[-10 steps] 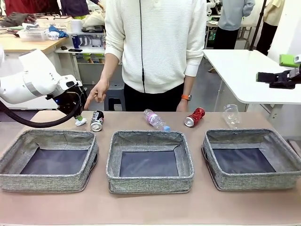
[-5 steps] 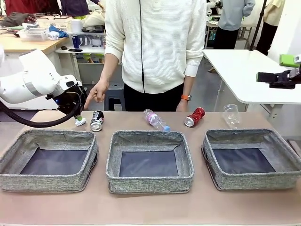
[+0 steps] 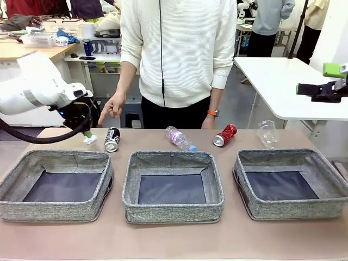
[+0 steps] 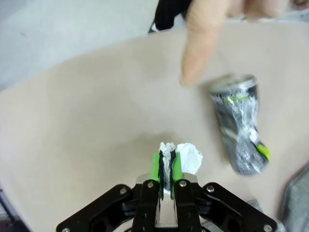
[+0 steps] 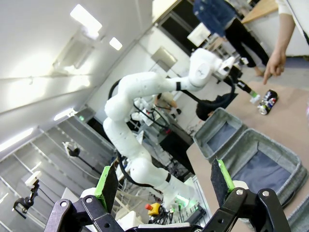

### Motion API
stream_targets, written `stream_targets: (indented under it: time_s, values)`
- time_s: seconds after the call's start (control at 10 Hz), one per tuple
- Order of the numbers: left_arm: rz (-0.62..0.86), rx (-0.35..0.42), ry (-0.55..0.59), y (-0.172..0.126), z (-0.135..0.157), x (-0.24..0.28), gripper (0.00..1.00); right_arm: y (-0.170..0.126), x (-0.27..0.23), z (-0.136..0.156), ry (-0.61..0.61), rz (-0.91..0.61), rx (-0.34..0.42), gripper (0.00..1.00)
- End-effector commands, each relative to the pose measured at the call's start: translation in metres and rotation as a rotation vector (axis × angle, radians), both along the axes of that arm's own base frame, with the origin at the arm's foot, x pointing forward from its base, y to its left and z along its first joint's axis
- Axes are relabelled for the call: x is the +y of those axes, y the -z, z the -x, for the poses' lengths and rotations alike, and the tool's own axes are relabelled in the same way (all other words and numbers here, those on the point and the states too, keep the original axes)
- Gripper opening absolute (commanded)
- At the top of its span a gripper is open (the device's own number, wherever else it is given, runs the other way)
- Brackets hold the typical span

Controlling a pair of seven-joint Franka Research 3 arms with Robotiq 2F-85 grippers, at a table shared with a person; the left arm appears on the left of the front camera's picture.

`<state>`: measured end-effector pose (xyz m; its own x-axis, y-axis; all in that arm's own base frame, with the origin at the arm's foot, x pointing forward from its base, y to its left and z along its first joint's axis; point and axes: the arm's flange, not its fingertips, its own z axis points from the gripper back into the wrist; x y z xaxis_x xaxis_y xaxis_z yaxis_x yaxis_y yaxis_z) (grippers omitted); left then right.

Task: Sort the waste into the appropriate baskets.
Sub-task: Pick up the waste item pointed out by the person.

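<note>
One item is off the table: left gripper (image 4: 165, 168), clamped on the paper ball (image 4: 188, 157), has just lifted it at far left, ready for the left basket (image 3: 54, 211). Right gripper (image 5: 165, 164) stands open.

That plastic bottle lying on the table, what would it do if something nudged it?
Probably roll, since the bottle lies on its side. It looks clear and empty, so likely light and easily shoved. Its thin wall might dent under a squeeze.
</note>
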<state>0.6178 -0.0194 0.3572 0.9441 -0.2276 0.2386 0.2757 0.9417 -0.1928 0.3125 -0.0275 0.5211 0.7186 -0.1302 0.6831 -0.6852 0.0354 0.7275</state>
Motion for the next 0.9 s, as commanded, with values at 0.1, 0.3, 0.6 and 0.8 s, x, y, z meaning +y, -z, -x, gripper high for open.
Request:
stream_targets:
  time_s: [0.1, 0.3, 0.6, 0.8]
  values:
    - [-0.034, -0.026, -0.042, -0.124, 0.098, 0.024, 0.0, -0.002, 0.002, -0.004, 0.002, -0.017, -0.031, 1.0]
    - [0.044, -0.05, -0.067, -0.205, 0.154, 0.018, 0.0, -0.002, 0.002, -0.004, 0.002, -0.017, -0.031, 1.0]
    - [0.098, -0.125, 0.094, -0.267, 0.228, -0.01, 0.0, -0.002, 0.002, -0.004, 0.002, -0.017, -0.031, 1.0]
    - [0.063, -0.091, 0.076, -0.279, 0.223, -0.005, 0.0, -0.002, 0.002, -0.004, 0.002, -0.017, -0.031, 1.0]
